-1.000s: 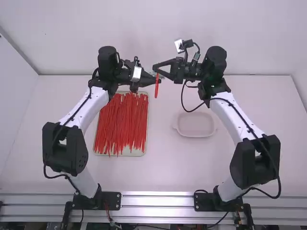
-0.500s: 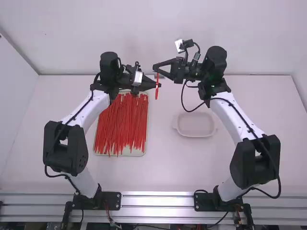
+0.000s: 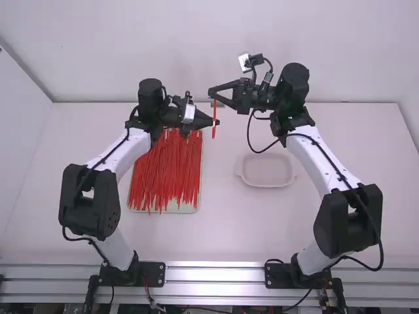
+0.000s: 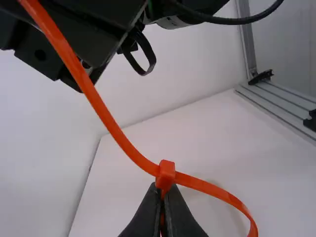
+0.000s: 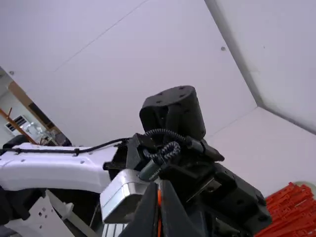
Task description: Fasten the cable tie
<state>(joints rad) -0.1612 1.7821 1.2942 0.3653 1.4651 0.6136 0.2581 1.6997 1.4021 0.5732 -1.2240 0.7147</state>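
A red cable tie (image 3: 214,124) hangs in the air between both grippers, above the table's far middle. My left gripper (image 3: 211,120) is shut on it just below the tie's square head (image 4: 165,170). From the head the strap (image 4: 113,123) rises to my right gripper (image 3: 211,93), which is shut on the strap's upper end (image 5: 158,197). A second length of strap curves away from the head like a loop (image 4: 232,202). In the left wrist view the right gripper's black body (image 4: 89,39) looms close.
A beige tray (image 3: 199,196) holding several red cable ties (image 3: 167,167) lies left of the middle. A shallow white dish (image 3: 265,170) sits on the table under the right arm. The grippers are well above the table.
My left gripper has moved slightly down, and the tie now hangs a little lower. The right arm has not moved.
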